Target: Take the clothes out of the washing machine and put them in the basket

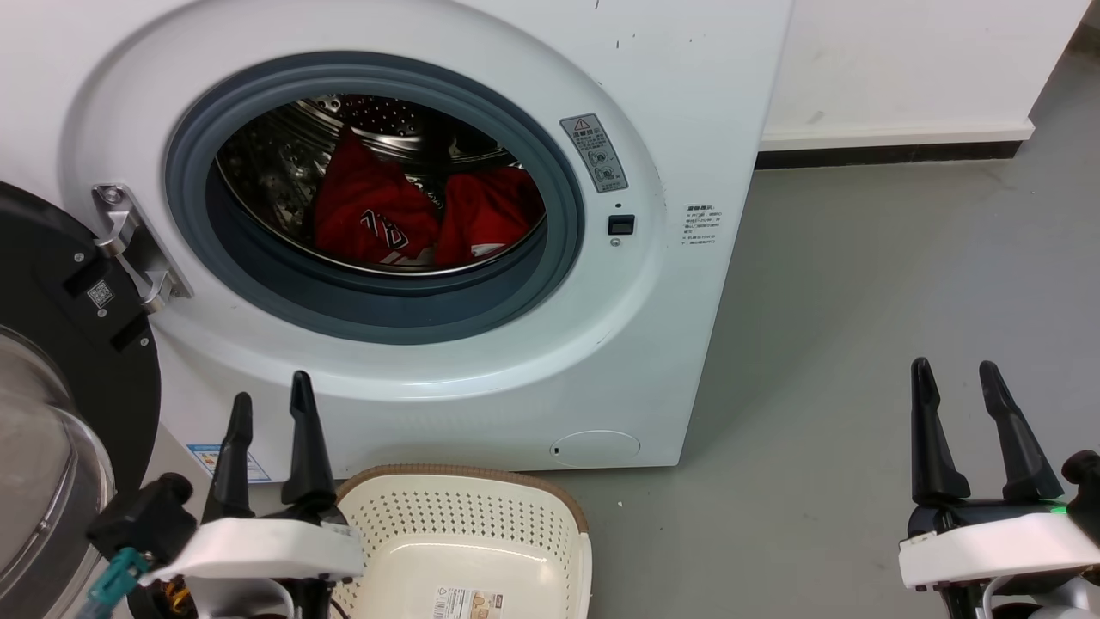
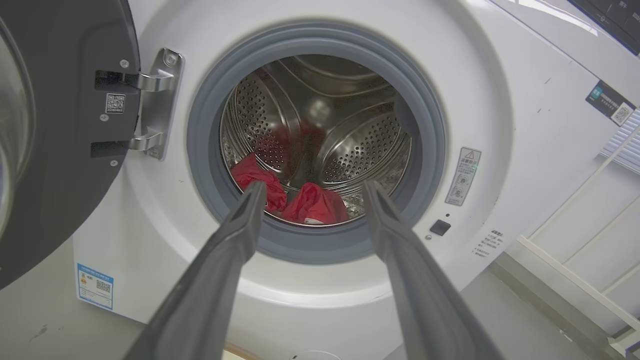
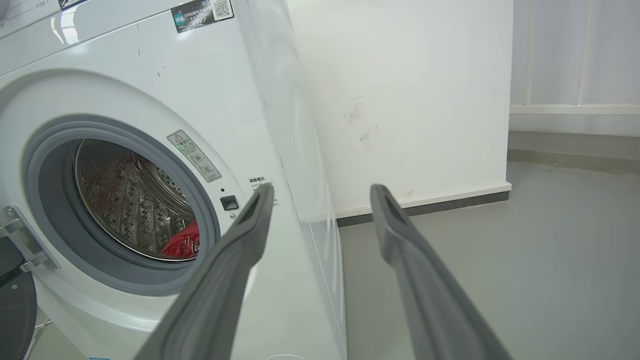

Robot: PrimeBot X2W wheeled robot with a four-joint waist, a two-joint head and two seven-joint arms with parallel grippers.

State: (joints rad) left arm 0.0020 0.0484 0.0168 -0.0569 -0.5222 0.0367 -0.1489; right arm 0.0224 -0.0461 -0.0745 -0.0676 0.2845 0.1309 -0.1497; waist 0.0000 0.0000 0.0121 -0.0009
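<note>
Inside the steel drum (image 1: 378,116) of the washing machine (image 1: 713,129), a red lettered jersey (image 1: 365,211) lies just left of a second red garment (image 1: 490,211). Near the machine's foot the cream basket (image 1: 464,520) stands on the grey floor (image 1: 859,301), with the left gripper (image 1: 271,389) near its left side, fingers spread and holding nothing. Well apart to the right, the right gripper (image 1: 954,367) is likewise released.

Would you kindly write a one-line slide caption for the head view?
Open washer holding red clothes, basket below, left gripper and right gripper open.
</note>
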